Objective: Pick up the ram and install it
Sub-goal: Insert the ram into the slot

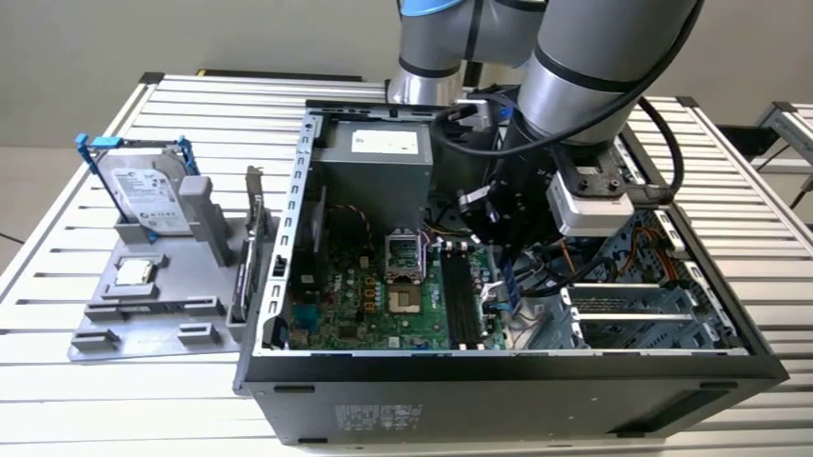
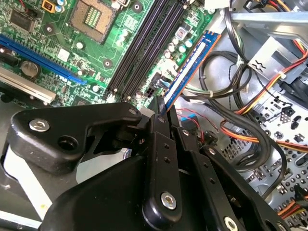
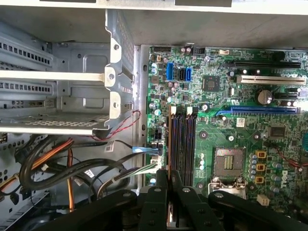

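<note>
I see one ram (image 2: 188, 67), pinched tight in my gripper (image 2: 161, 108), just beside four slots (image 2: 144, 45), with wires (image 2: 231, 91) close by.

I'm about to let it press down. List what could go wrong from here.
1. The hand grips the ram near its middle, but the stick could tilt and bind instead of seating evenly in the memory slots.
2. Loose cables lie beside the ram and might get snagged or pinched.
3. Uneven pressing could stress the motherboard.
</note>
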`<action>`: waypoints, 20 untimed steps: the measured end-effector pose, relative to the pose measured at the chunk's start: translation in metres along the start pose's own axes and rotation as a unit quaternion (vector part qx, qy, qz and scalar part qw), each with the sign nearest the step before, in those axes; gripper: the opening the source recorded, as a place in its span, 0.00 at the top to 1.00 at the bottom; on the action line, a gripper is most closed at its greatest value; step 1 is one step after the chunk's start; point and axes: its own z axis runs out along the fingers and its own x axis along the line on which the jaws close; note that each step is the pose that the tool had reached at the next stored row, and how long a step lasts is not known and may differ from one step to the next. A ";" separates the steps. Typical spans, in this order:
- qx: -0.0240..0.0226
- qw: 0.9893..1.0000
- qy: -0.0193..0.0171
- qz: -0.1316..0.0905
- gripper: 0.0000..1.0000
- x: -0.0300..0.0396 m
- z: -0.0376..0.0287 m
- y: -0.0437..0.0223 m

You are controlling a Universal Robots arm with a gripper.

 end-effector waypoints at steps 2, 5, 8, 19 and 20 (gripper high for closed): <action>0.000 1.000 0.000 0.000 1.00 -0.0002 0.0008 0.0000; 0.000 1.000 0.000 0.000 1.00 -0.0007 0.0026 0.0000; 0.000 1.000 0.000 0.000 1.00 -0.0023 0.0049 0.0000; 0.000 1.000 0.001 0.000 1.00 -0.0089 0.0135 -0.0004; 0.000 1.000 0.000 0.000 1.00 -0.0089 0.0141 -0.0004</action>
